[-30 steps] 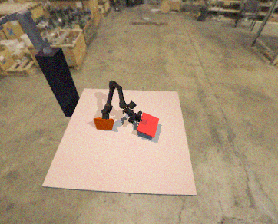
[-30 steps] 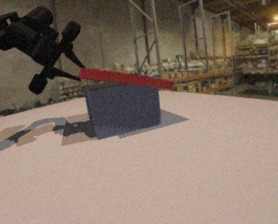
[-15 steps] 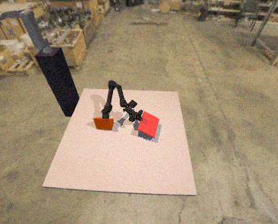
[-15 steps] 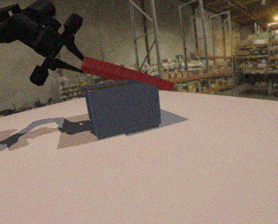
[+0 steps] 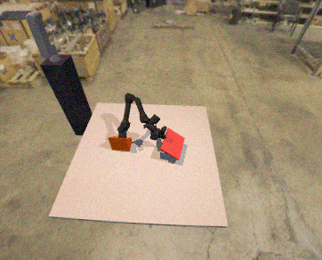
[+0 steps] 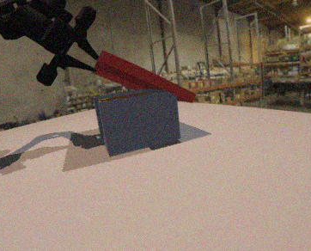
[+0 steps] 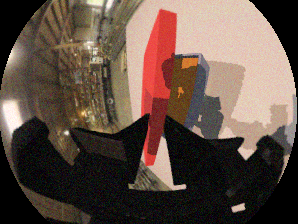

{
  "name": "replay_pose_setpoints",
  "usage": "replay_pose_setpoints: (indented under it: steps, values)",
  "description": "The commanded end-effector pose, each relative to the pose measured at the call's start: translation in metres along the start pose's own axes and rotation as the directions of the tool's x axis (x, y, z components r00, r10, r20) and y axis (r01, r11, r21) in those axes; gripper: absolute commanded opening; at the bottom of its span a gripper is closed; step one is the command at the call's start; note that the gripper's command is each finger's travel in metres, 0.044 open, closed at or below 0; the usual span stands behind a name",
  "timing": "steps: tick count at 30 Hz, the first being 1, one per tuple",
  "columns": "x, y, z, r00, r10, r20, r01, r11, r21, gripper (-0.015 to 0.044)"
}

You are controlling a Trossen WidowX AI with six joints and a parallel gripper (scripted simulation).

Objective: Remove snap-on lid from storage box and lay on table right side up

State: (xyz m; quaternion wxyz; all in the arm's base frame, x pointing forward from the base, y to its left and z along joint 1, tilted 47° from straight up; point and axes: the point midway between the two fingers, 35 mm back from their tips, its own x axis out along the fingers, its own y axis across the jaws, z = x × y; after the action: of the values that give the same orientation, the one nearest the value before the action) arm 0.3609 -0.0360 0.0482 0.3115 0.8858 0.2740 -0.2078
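Observation:
The red lid (image 5: 173,144) (image 6: 139,76) (image 7: 159,65) is tilted over the blue-grey storage box, its edge at the gripper raised and its far edge lower, past the box's far top edge. The storage box (image 5: 168,157) (image 6: 140,122) (image 7: 200,82) stands upright on the table, and part of its opening shows in the wrist view. My gripper (image 5: 165,132) (image 6: 96,64) (image 7: 156,117) is shut on the lid's raised near edge, above and beside the box. Whether the lid's underside touches the box's far rim is hard to tell.
An orange block-like panel (image 5: 120,143) stands on the pale table (image 5: 135,196) at the arm's base. A tall black pedestal (image 5: 68,95) stands beyond the table's left edge. Shadows of arm and lid fall around the box.

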Motion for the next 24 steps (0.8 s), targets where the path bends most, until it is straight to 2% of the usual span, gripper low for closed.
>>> replay_pose_setpoints:
  steps: [1, 24]
  values:
    - [-0.003, 0.012, -0.001, 1.0, 0.016, -0.003, -0.016, 1.0, -0.009, 0.0]
    - [-0.023, 0.035, -0.001, 1.0, 0.016, -0.002, -0.016, 1.0, -0.01, 0.0]
